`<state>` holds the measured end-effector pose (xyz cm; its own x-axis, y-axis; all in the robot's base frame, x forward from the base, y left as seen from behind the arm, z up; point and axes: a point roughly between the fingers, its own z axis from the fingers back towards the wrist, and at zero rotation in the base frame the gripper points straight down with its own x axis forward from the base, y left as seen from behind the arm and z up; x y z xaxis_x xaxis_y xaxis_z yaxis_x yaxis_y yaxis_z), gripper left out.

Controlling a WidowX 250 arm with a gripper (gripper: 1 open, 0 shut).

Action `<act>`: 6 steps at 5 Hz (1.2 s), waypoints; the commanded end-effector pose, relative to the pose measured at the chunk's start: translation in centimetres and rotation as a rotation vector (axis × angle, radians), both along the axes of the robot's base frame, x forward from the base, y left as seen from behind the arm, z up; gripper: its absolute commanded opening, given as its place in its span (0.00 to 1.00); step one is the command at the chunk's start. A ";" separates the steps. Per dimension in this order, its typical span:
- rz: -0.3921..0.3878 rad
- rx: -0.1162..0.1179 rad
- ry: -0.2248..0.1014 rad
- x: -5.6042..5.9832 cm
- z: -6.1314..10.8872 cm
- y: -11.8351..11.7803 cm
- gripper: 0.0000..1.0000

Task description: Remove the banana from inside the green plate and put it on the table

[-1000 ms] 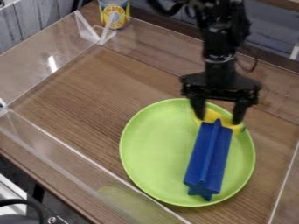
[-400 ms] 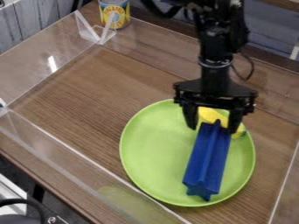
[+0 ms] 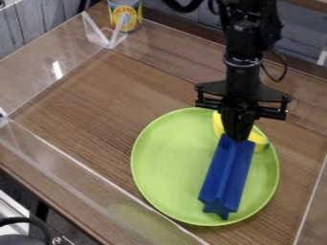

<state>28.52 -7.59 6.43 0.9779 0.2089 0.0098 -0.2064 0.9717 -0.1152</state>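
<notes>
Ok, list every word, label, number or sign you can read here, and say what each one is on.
No text here can be read.
Yellow can at the back, beyond the clear wall: it carries a printed label with a blue-and-white patch, too small and blurred to read.
Green plate, blue block, banana, gripper, table: no markings visible.

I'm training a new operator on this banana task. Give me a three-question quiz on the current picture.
1. True or false: the gripper is shut on the banana.
2. What lies in the green plate beside the banana? A) a red cup B) a long blue block C) a spoon
3. Fill in: the banana is not yet on the ____.

Key: 1 true; 2 B; 3 table.
</notes>
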 end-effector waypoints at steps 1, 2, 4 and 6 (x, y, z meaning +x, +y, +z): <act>0.030 -0.020 -0.078 0.6 2.5 -0.5 0.00; 0.061 -0.029 -0.094 0.3 3.2 -0.4 0.00; 0.235 -0.037 -0.114 0.4 5.2 1.0 0.00; 0.121 -0.052 -0.111 -0.5 2.8 0.7 1.00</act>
